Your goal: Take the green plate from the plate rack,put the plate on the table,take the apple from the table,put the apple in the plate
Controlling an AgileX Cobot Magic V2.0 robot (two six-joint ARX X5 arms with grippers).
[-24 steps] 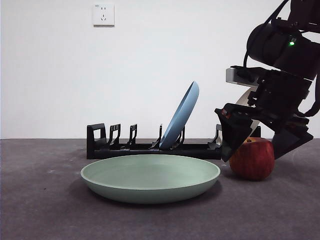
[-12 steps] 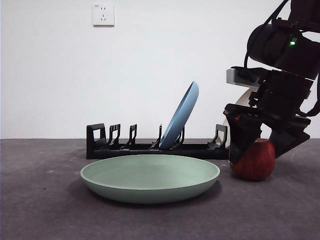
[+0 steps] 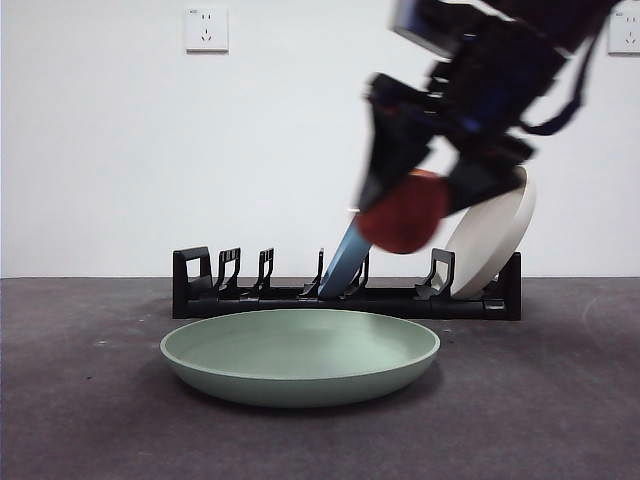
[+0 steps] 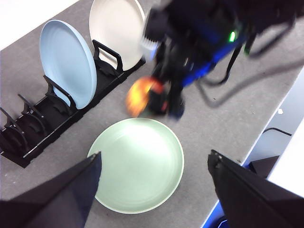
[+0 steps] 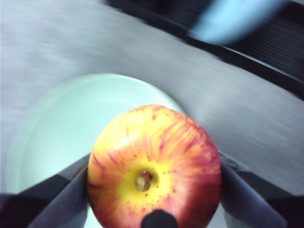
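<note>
The pale green plate (image 3: 300, 355) lies flat on the dark grey table (image 3: 90, 420), in front of the black plate rack (image 3: 270, 297). My right gripper (image 3: 415, 195) is shut on the red apple (image 3: 402, 212) and holds it in the air, above the plate's right rim. In the right wrist view the apple (image 5: 154, 166) sits between the jaws with the green plate (image 5: 66, 128) below it. The left wrist view looks down from high up on the green plate (image 4: 137, 164), the rack (image 4: 52, 118) and the carried apple (image 4: 142, 95). My left gripper (image 4: 154, 178) is open, high above the table.
A blue plate (image 3: 345, 262) leans in the rack's middle slots and a beige plate (image 3: 495, 245) stands at its right end. The table's edge (image 4: 266, 118) shows in the left wrist view. A wall socket (image 3: 206, 29) is on the white wall.
My right gripper closed on the apple, lifted it off the table and carried it up and to the left, over the green plate's right side. The beige plate now shows.
</note>
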